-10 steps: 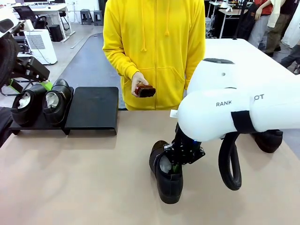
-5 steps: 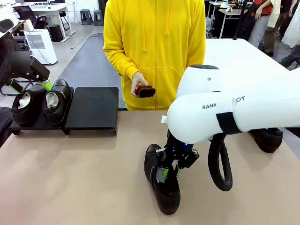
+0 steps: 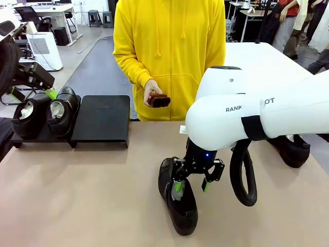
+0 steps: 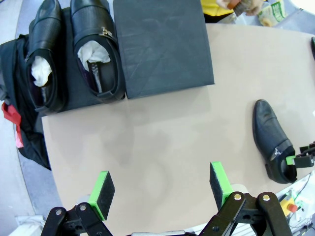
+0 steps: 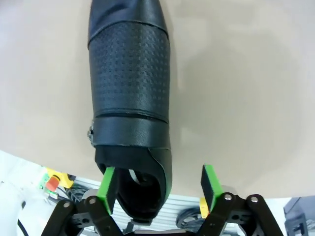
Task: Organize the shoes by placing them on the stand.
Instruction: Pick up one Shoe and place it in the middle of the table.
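The tan table [image 3: 77, 195] runs across to a person [image 3: 164, 51] in a yellow hoodie at the far edge; the white right arm [image 3: 247, 118] reaches over its middle; at the far left sits the stand [image 3: 103, 119], its left platform carrying two shoes [image 3: 31, 114] stuffed with white paper and set side by side, its right platform bare; a loose shoe [image 3: 177, 198] lies upright on the table well apart from the stand, and another shoe [image 3: 293, 149] shows behind the arm at the right; the person's hand holds a small brown brush [image 3: 158, 100]. The right gripper [image 5: 157, 184] hangs over the loose shoe's heel with its jaws spread and nothing clamped, one pad at the collar wall and the other clear to the side; the left gripper [image 4: 161, 187] is wide apart and empty, high above the table. The shoe looks light but glossy, so the toe would likely slip; the stiffer collar wall at the heel seems the surest hold, one finger inside and one outside.
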Robot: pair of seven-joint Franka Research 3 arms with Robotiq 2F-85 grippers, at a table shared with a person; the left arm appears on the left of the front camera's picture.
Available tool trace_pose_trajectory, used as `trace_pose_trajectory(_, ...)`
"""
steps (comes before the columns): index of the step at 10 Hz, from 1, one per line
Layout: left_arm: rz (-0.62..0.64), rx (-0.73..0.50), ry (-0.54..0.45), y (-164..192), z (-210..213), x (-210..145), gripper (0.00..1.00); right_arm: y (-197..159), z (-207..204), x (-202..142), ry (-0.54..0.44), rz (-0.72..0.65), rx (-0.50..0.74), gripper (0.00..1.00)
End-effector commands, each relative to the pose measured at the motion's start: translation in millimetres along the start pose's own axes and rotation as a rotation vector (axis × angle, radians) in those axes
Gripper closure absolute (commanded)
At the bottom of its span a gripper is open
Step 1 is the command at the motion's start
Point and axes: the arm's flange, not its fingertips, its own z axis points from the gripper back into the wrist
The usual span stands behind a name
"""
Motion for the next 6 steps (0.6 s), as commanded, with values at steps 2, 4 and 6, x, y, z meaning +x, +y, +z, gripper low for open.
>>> trace_pose_trajectory(2, -0.012, -0.021, -0.003, 2.6, 0.8, -1.9, 0.00, 0.0, 0.0, 0.0, 0.000, 0.000, 0.000, 0.00)
trace_pose_trajectory(4, -0.012, -0.021, -0.003, 2.6, 0.8, -1.9, 0.00, 0.0, 0.0, 0.0, 0.000, 0.000, 0.000, 0.00)
trace_pose_trajectory(6, -0.012, -0.021, -0.003, 2.6, 0.8, -1.9, 0.00, 0.0, 0.0, 0.0, 0.000, 0.000, 0.000, 0.00)
